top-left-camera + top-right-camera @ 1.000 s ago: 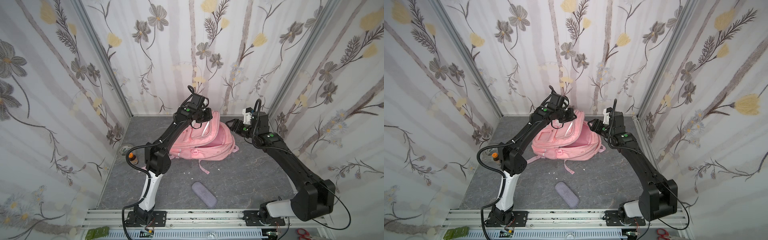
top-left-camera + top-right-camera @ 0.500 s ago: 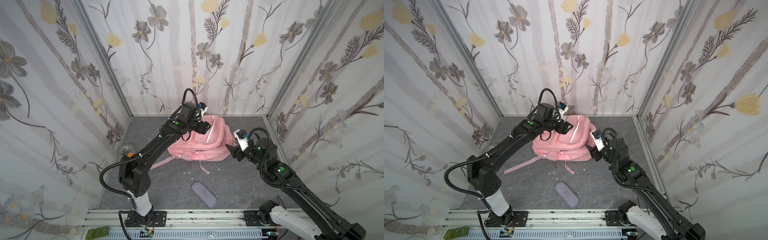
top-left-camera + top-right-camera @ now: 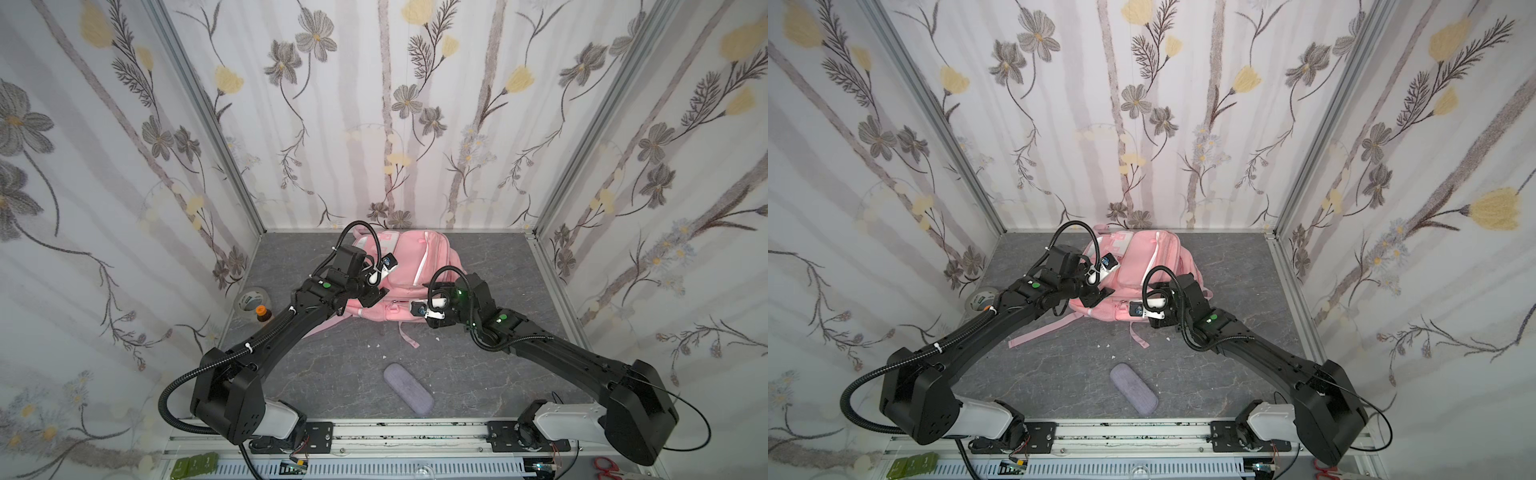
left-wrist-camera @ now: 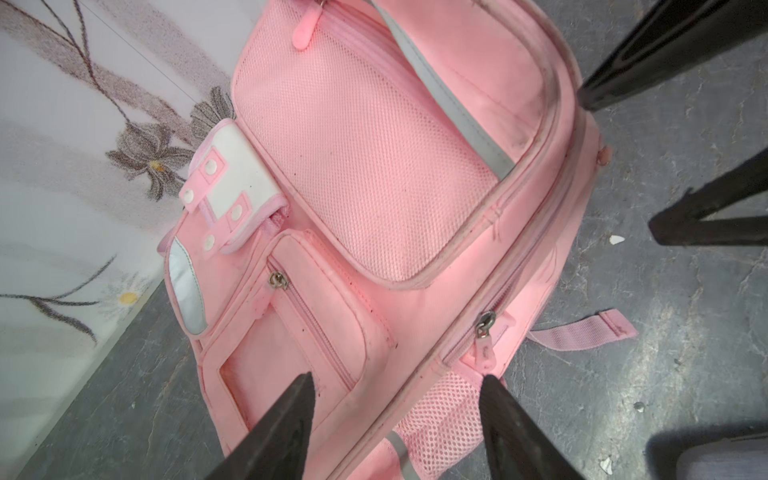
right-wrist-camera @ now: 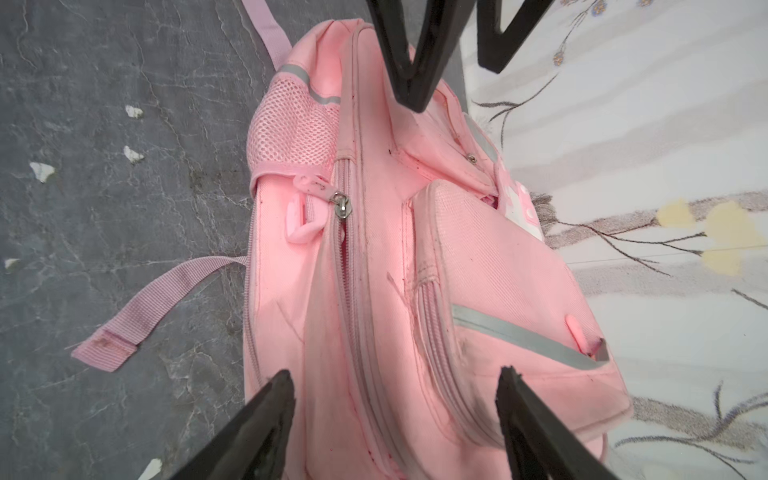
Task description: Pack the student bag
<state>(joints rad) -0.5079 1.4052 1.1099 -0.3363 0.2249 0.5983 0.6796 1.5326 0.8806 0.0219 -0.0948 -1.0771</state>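
Observation:
The student bag (image 3: pixel 415 266) (image 3: pixel 1144 266), a pink backpack, lies front side up near the back wall. My left gripper (image 3: pixel 371 294) (image 3: pixel 1096 297) hovers over its left end. In the left wrist view that gripper (image 4: pixel 399 399) is open, its fingers (image 4: pixel 291 424) astride a small zipped pocket and a mesh side pocket of the bag (image 4: pixel 374 166). My right gripper (image 3: pixel 430 291) (image 3: pixel 1154 291) is at the bag's front right. It (image 5: pixel 395 395) is open too, spread above the bag (image 5: pixel 498 270) and its main zip, whose metal pull (image 5: pixel 343 205) sits beside the mesh pocket.
A slim lilac-grey pouch (image 3: pixel 408 388) (image 3: pixel 1133 388) lies near the table's front edge. A tape roll (image 3: pixel 249 301) and an orange-capped bottle (image 3: pixel 262 312) stand by the left wall. Pink straps (image 3: pixel 1042 330) trail forward. Small white scraps dot the grey top.
The left gripper has opened and come off the bag's top. Both arms have drawn back and lower. The bag has settled flatter, in about the same place.

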